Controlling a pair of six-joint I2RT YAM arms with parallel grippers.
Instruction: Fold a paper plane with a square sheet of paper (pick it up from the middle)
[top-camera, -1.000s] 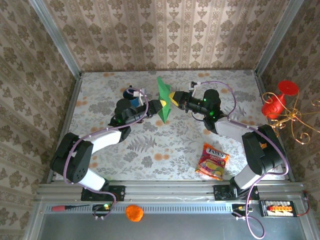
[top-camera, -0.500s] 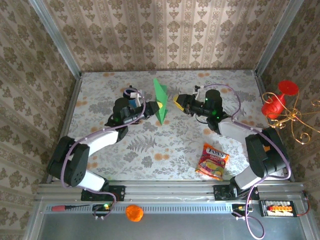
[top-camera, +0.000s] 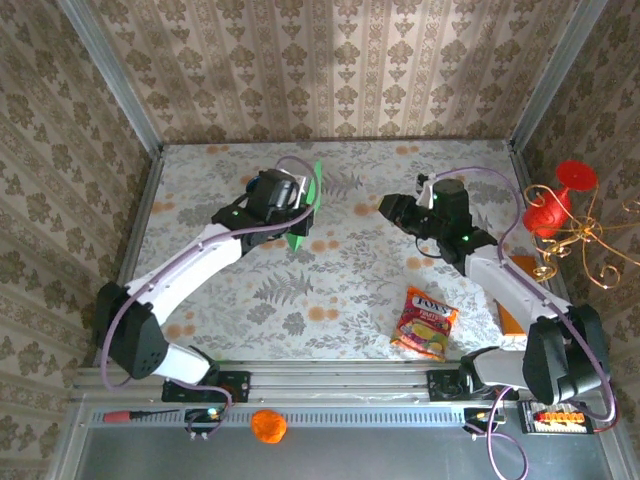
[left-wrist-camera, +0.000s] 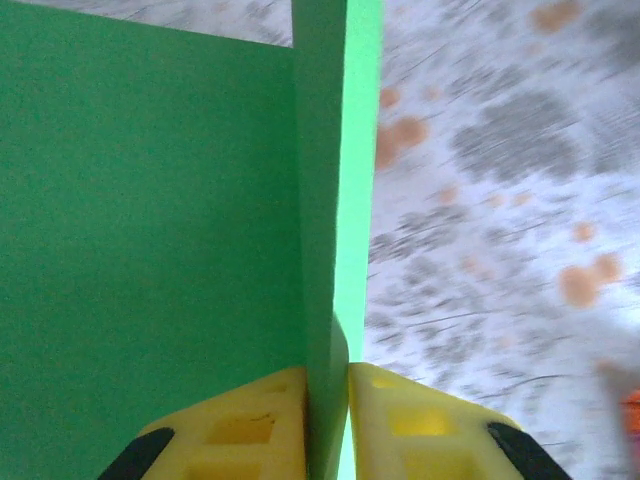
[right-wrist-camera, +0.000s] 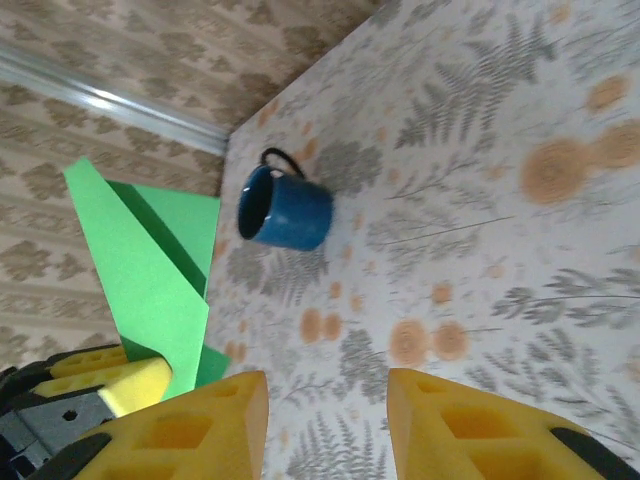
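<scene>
The bright-green sheet of paper (top-camera: 311, 196) is folded into a pointed, plane-like shape with a central ridge and hangs above the back middle of the table. My left gripper (top-camera: 300, 212) is shut on its lower edge. In the left wrist view the yellow fingers (left-wrist-camera: 260, 420) pinch the folded ridge of the paper (left-wrist-camera: 150, 200) with no gap. My right gripper (top-camera: 386, 207) stands apart to the right of the paper, open and holding nothing. Its wrist view shows the paper (right-wrist-camera: 140, 260) at the left, beyond the spread jaws of the right gripper (right-wrist-camera: 327, 420).
A blue mug (right-wrist-camera: 285, 210) stands upright on the floral table to the left of the paper. A colourful snack packet (top-camera: 426, 322) lies at the front right. A red ornament (top-camera: 556, 198) on gold wire stands past the right wall. An orange ball (top-camera: 268, 425) rests on the front rail.
My right gripper has let go of the paper, opened and drawn back to the right. My left arm has turned its wrist, carrying the paper slightly left.
</scene>
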